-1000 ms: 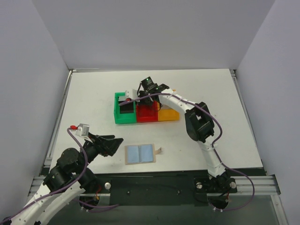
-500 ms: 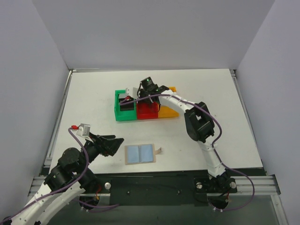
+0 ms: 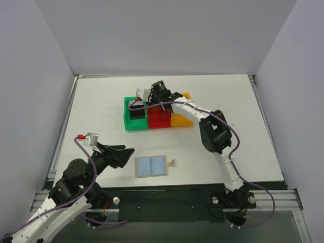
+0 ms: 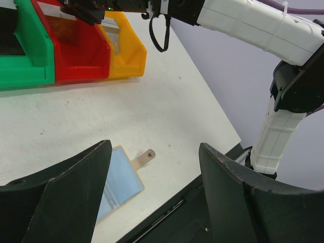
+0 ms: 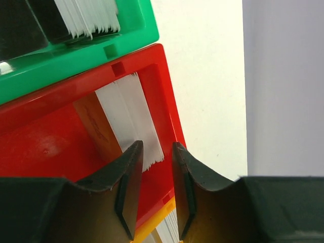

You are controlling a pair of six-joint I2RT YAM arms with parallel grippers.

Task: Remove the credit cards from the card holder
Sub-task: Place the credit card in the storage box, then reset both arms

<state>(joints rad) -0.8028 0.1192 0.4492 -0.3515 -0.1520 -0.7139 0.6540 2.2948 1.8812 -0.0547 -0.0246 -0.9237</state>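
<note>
The card holder (image 3: 151, 165) lies open and flat near the table's front edge, tan with light blue inner panels and its snap tab (image 3: 171, 162) to the right. No card shows in it. It also shows in the left wrist view (image 4: 120, 179), partly behind a finger. My left gripper (image 3: 129, 153) is open and empty, just left of the holder and above the table (image 4: 154, 152). My right gripper (image 3: 152, 103) hovers over the bins; in its wrist view (image 5: 157, 152) the jaws stand a narrow gap apart with nothing between, above the red bin (image 5: 61, 136).
A green bin (image 3: 132, 121), a red bin (image 3: 159, 120) and an orange bin (image 3: 181, 121) stand in a row at mid-table. White cards lie in the green bin (image 5: 86, 17), the red bin (image 5: 129, 116) and the orange bin (image 5: 169, 230). Walls enclose the table.
My right wrist has shifted a little toward the back over the bins. The left arm and the card holder have not moved.
</note>
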